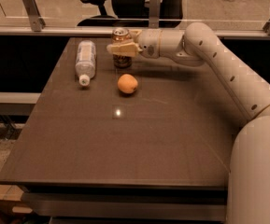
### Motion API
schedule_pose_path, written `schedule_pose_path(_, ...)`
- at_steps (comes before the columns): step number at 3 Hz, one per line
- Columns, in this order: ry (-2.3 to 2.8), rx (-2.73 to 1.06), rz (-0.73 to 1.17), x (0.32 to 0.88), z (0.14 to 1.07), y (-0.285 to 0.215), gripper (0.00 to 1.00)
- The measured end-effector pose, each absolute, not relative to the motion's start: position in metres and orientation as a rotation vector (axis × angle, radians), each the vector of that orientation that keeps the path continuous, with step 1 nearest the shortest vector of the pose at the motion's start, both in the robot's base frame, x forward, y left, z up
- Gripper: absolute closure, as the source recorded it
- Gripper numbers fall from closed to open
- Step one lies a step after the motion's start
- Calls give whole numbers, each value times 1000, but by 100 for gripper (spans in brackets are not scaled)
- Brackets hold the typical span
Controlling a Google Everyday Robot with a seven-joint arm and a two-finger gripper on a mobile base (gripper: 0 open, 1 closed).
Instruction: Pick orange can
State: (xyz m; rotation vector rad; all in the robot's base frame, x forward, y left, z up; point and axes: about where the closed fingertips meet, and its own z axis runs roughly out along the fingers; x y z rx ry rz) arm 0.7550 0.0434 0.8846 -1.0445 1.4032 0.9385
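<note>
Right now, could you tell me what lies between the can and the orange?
Only bare table lies between can and orange in the camera view; the gripper is higher, across the can's middle.

Dark table (125,143): bottle (85,59) lying flat; orange fruit (127,84); orange can (122,62) upright near far edge, my gripper (118,49) at it.

Near the far edge of the dark flat table (125,143), at upper centre of the frame, stands the small orange-brown drink can (122,62). The pale two-finger gripper (122,49) crosses its front, reaching in from the right. A clear plastic bottle (85,59) lies to the can's left, and a round orange fruit (127,84) sits just below it.
</note>
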Motion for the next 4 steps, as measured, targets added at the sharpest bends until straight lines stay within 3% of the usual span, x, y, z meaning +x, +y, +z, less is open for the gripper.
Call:
schedule_pose_path(2, 1400, -1051, 947, 754, 884, 50, 87)
schedule_pose_path(3, 1398, -1054, 952, 753, 884, 54, 100)
schedule_pose_path(4, 1405, -1054, 946, 750, 886, 55, 100)
